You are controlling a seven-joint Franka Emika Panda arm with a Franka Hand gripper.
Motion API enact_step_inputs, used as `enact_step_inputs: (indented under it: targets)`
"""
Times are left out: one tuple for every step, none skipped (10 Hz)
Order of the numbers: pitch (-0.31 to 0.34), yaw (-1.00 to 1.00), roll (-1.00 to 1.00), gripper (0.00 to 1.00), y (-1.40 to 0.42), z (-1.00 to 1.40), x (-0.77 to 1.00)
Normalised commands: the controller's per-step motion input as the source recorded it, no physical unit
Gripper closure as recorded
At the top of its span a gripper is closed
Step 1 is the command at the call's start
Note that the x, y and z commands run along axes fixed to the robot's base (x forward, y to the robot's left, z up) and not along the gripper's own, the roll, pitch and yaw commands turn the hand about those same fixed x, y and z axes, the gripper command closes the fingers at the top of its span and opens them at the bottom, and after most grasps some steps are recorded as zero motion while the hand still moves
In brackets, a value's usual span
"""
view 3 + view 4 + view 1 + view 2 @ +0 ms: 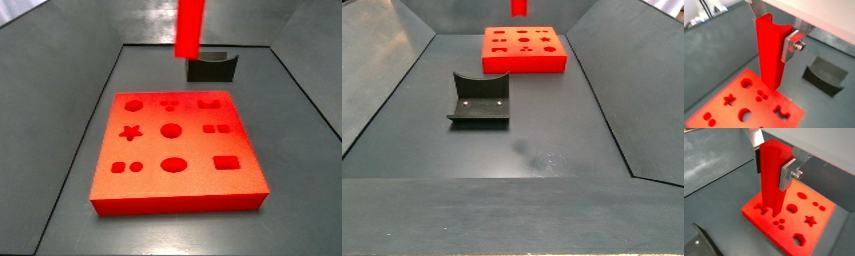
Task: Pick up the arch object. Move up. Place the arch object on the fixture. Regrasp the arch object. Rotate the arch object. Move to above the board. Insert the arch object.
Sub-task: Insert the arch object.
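Your claw (777,35) is clamped on the arch (769,50), holding it upright over the board (804,225), its lower end apparently still clear of the surface. Judge pick-up, fixture placement, regrasp and rotation complete; only insertion is left. The fixture (480,100) stands empty, well apart from the board. The worktop (543,150) is dark grey, bounded by sloped walls (389,70).

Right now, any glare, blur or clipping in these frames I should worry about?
In both wrist views the gripper and the upright arch object it holds look soft, with red saturated flat. In a side view the board blooms orange, its hole edges smeared. In the other, the fixture is sharp and evenly lit.
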Motion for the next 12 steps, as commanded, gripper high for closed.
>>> enact_step_inputs:
  targets:
    - [0.000, 0.15, 0.17, 1.00, 0.02, -0.18, 0.86]
    - [-0.001, 0.16, 0.22, 1.00, 0.00, -0.12, 0.82]
    - [0.000, 0.14, 0.23, 1.00, 0.00, -0.15, 0.82]
    - [0.000, 0.20, 0.24, 1.00, 0.00, -0.18, 0.75]
    - [-0.034, 0.23, 0.18, 1.00, -0.20, -0.46, 0.62]
    - [-0.126, 0.06, 0.19, 1.00, -0.29, -0.77, 0.29]
    - [-0.163, 0.02, 0.17, 1.00, -0.30, -0.75, 0.19]
    - [-0.171, 0.06, 0.21, 1.00, -0.30, -0.68, 0.17]
    - [0.000, 0.02, 0.31, 1.00, -0.21, -0.39, 0.32]
    - [0.206, 0.00, 0.31, 1.00, -0.04, -0.11, 0.20]
    - [0.099, -0.13, 0.10, 1.00, 0.00, -0.05, -0.01]
    - [0.037, -0.12, 0.05, 1.00, 0.00, -0.06, -0.03]
